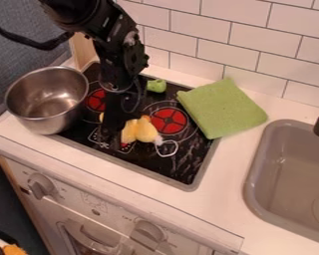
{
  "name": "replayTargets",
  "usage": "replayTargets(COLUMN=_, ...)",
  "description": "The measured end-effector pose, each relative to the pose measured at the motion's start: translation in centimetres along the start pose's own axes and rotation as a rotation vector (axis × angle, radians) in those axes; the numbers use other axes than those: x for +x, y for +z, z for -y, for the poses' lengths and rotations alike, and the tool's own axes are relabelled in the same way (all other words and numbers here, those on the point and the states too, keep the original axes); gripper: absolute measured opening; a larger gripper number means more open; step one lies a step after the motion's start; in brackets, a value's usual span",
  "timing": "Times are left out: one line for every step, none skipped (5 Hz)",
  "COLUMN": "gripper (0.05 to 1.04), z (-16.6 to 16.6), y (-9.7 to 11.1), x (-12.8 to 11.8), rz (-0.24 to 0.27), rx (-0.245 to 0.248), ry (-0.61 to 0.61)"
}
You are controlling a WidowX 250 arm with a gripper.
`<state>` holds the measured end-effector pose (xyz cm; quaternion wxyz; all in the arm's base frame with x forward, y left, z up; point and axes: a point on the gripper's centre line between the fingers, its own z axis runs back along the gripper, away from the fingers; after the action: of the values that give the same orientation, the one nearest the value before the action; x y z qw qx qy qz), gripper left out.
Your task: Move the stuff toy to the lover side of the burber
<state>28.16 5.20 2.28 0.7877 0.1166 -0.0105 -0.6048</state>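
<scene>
On a black stovetop [189, 168], a yellow stuffed toy [145, 131] is lying near a red burner [170, 121], a robot gripper [110, 138] hanging beside it, whether open or closed impossible to tell

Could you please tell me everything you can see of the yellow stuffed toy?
Soft-looking and rounded, the yellow stuffed toy has orange at its upper edge and a whitish tip at its right. It lies on the black stovetop, just lower left of the right-hand red burner. The black robot claw hides part of it; I cannot tell whether it grips.
</scene>
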Motion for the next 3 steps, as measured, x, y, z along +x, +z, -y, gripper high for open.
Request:
replayTargets(gripper=1.004, z=-0.1, y=1.3, x=-0.2, rz=0.027, rx=-0.009, ry=0.006)
replayTargets(gripper=1.000, z=-0.5, y=3.3, x=-0.4, rz=0.042, rx=0.011, ry=0.017)
replayTargets(gripper=1.000, z=-0.7, y=6.4, x=-0.8, rz=0.069, rx=0.060, ry=0.039)
